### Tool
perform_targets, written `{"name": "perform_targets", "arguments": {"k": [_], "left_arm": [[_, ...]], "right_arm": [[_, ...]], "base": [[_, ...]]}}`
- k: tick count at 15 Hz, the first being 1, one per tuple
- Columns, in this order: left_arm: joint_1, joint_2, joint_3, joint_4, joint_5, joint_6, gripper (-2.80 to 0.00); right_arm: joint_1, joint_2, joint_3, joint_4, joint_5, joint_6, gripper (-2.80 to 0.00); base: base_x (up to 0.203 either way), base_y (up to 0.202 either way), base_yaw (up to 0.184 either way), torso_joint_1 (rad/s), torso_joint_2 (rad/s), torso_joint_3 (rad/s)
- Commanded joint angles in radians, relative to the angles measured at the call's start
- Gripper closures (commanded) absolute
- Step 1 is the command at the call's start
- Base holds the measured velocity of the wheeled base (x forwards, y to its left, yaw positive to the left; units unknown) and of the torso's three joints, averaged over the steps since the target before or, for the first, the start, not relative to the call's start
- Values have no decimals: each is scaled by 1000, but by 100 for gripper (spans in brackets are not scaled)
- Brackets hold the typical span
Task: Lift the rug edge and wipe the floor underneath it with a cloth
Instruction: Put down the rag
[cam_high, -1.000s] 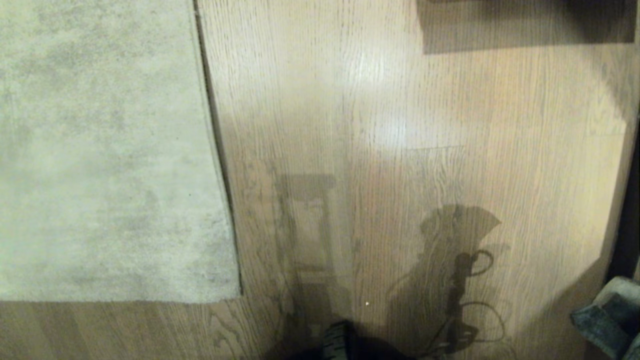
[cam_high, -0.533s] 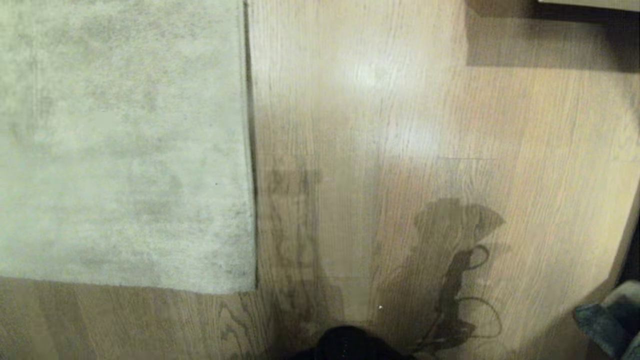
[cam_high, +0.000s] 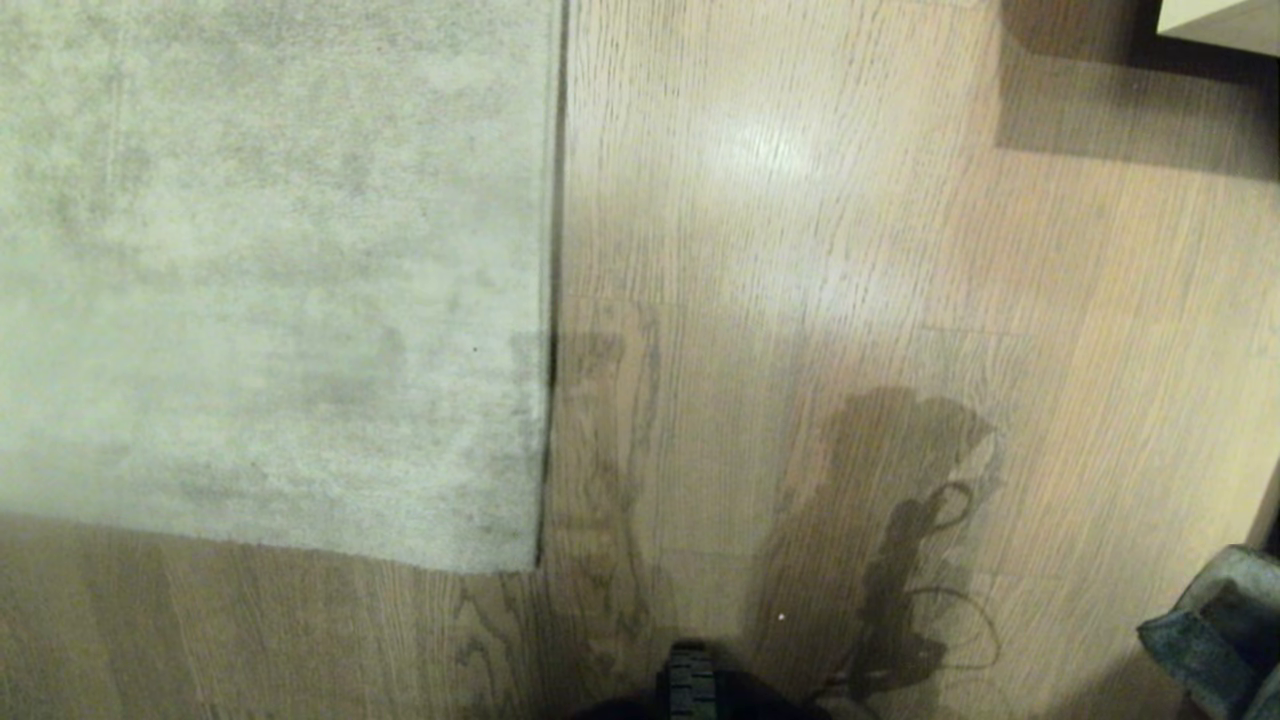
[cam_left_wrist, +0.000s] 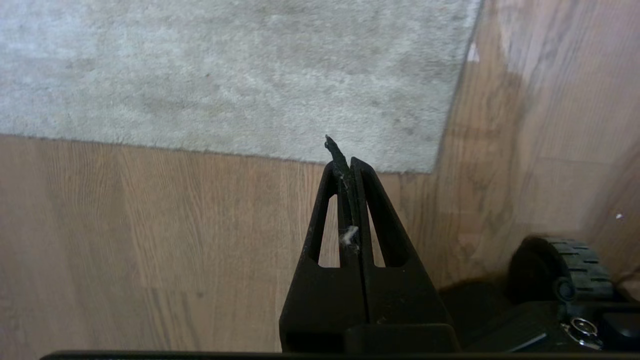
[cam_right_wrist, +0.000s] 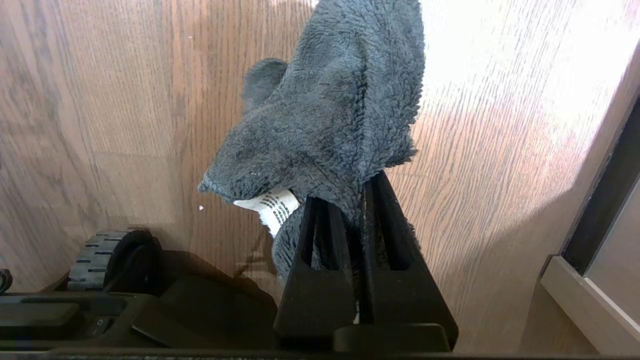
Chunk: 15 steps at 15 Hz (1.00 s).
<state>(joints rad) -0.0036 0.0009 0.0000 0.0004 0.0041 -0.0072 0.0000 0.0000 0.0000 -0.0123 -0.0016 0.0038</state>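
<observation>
The pale grey-beige rug's straight edge (cam_high: 552, 300) runs vertically left of centre in the head view, over the brown wood-grain floor (cam_high: 800, 250). The left gripper (cam_left_wrist: 345, 160), pressed together and empty, is likely nearer its corner. The right gripper (cam_right_wrist: 357, 210), lower right, is clamped on the dark grey fleecy cloth (cam_right_wrist: 330, 110).

one rug (cam_high: 270, 280), one cloth (cam_right_wrist: 330, 115), two pincers (cam_left_wrist: 347, 165) (cam_right_wrist: 350, 200), one wheel (cam_high: 690, 685)

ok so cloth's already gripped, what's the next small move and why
Probably bring the left end effector down to the rug edge near its corner. It is shut and empty above the floor, the rug lies flat, and the right end effector already grips the cloth.
</observation>
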Motion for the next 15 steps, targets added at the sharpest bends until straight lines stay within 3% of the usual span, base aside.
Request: {"name": "perform_targets", "arguments": {"k": [1, 6, 15], "left_arm": [[0, 1, 0, 1, 1, 0, 0], [0, 1, 0, 1, 1, 0, 0], [1, 1, 0, 1, 1, 0, 0]], "right_arm": [[0, 0, 0, -1, 0, -2, 0], [0, 0, 0, -1, 3, -53, 0], [0, 0, 0, 14, 3, -45, 0]], "base": [[0, 0, 0, 0, 0, 0], [0, 0, 0, 0, 0, 0], [0, 0, 0, 0, 0, 0]]}}
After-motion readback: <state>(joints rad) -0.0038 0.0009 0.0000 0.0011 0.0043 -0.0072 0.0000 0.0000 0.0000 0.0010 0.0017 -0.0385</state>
